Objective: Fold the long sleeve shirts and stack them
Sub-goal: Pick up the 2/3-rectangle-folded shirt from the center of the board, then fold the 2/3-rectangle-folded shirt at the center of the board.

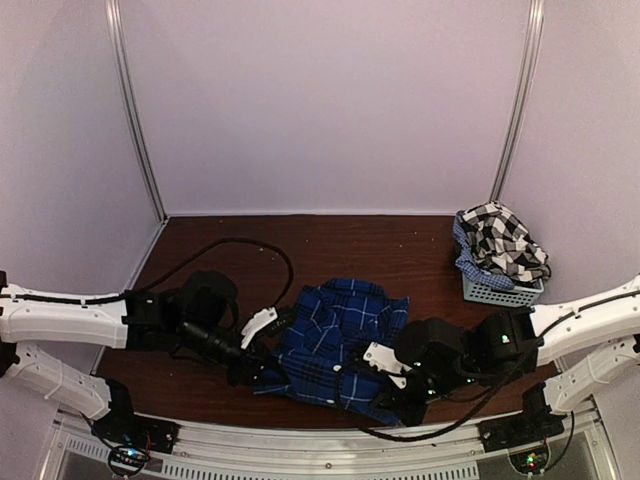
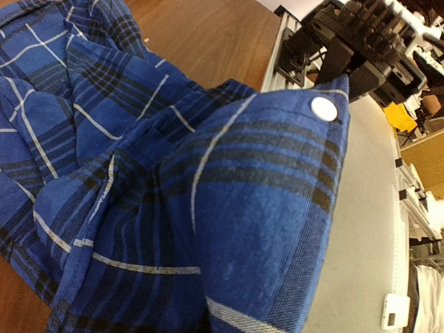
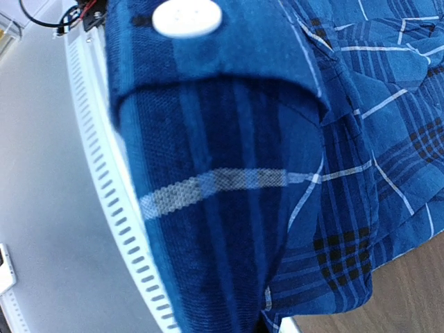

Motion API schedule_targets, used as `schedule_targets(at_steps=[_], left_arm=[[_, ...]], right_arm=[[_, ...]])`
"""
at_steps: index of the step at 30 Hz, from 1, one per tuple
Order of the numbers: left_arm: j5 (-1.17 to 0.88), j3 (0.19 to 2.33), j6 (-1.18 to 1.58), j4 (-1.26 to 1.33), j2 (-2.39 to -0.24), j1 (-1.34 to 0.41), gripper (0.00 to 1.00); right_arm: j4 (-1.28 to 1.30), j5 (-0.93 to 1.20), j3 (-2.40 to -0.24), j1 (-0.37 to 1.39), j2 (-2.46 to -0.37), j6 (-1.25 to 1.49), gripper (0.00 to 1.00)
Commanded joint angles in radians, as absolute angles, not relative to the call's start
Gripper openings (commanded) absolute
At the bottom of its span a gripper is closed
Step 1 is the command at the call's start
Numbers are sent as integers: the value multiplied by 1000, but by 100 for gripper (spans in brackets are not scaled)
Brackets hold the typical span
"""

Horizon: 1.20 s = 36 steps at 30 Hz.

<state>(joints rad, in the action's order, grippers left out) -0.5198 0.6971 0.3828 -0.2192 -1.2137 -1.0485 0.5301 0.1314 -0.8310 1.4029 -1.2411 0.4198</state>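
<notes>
The royal-blue plaid shirt [image 1: 335,340] lies crumpled on the brown table near its front edge. My left gripper [image 1: 262,370] is at the shirt's near left corner and my right gripper [image 1: 388,392] at its near right corner. Each grips a lifted piece of the shirt. In the left wrist view the cloth [image 2: 229,229] with a white button [image 2: 323,108] fills much of the frame and hides the fingers. In the right wrist view a buttoned cuff [image 3: 215,173] does the same. The black-and-white checked shirt [image 1: 505,242] is bunched in the basket at the back right.
The small pale mesh basket [image 1: 495,292] stands at the right edge of the table. A black cable [image 1: 250,245] loops over the table behind the left arm. The slotted metal rail [image 1: 330,455] runs along the table's front edge.
</notes>
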Motion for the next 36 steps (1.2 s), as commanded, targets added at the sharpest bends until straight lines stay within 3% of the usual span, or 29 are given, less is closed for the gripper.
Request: schedule_targets(at_steps=[1,8,14,25,30,36], left_arm=[[-612,669,477,-283,-1141,-1076,0],[-745,707,491,-221,-1085,-1068,0],[-830,776,474,-198,-1214,-962,0],[-969,798,548,-52,-1355,-725,0],[-1000,798,552,-30,-1406,-689,0],[-1028,786,560,-8,-1425,-652,0]], right_arm=[[445,275,-791,1417,-1195,454,0],[379,397,-796,1374,-1152,473,0],[376,564,-788,1180,-1109,452,2],[397,744,-809,883,-1235,345,30],[374,721,-814,843,-1251,321,61],[308,696,-788,841,-1252,300,78]])
